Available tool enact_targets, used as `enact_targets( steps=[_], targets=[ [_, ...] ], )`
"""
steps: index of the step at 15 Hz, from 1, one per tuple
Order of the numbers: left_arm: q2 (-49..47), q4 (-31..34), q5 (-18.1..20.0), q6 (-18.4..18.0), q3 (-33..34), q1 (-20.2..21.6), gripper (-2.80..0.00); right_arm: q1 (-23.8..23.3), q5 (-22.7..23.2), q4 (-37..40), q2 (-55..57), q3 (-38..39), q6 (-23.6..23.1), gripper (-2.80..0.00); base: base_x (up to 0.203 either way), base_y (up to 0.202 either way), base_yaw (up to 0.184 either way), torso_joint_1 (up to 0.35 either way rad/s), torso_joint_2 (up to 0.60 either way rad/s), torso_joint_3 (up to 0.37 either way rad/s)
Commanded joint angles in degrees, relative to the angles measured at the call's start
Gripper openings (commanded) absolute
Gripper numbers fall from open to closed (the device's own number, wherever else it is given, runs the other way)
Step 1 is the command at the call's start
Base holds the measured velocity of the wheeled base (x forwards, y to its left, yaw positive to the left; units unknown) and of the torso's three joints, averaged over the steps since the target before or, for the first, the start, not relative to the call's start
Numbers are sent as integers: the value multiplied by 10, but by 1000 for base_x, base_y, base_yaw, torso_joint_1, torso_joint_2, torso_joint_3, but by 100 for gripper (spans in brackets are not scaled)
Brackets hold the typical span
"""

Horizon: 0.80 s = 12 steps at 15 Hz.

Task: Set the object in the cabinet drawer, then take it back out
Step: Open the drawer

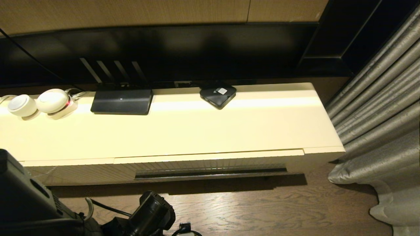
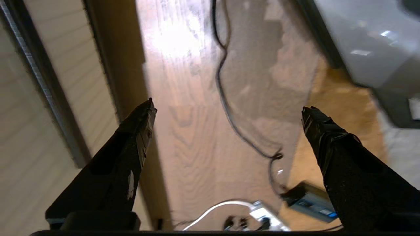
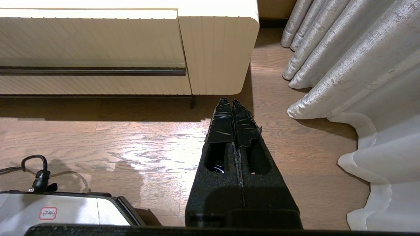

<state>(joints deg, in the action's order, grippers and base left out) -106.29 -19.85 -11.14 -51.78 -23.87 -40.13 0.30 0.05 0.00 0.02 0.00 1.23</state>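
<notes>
- Long low cream cabinet (image 1: 183, 131), finely ribbed cream drawer front (image 1: 210, 164)
- Brown wood-grain floor (image 1: 262, 206)
- Grey textured curtain (image 1: 380, 108)
- Black square box (image 1: 218, 94)

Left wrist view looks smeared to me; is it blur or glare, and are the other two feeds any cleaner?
Left wrist view: both, soft motion smear on the floor cable and a blown-out glare patch on the floor. Head view: sharp, with a bright band across the cabinet top and dim surroundings. Right wrist view: crisp, mild sheen on the boards, dark shadow under the cabinet drawer.
</notes>
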Motion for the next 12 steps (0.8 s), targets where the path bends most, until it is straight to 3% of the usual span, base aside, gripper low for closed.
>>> enact_targets(
  steps=[1, 6, 10, 12],
  targets=[
    [-3, -1, -15, -21, -6, 3, 0, 0, 0, 0, 1, 0, 0, -280, 0, 0, 0, 0, 0, 0],
    [14, -1, -47, -57, -6, 8, 0, 0, 0, 0, 1, 0, 0, -280, 0, 0, 0, 0, 0, 0],
    [17, -4, -48, -74, -1, 13, 0, 0, 0, 0, 1, 0, 0, -280, 0, 0, 0, 0, 0, 0],
    [28, -3, -43, -103, 0, 41, 0, 0, 0, 0, 1, 0, 0, -280, 0, 0, 0, 0, 0, 0]
  ],
)
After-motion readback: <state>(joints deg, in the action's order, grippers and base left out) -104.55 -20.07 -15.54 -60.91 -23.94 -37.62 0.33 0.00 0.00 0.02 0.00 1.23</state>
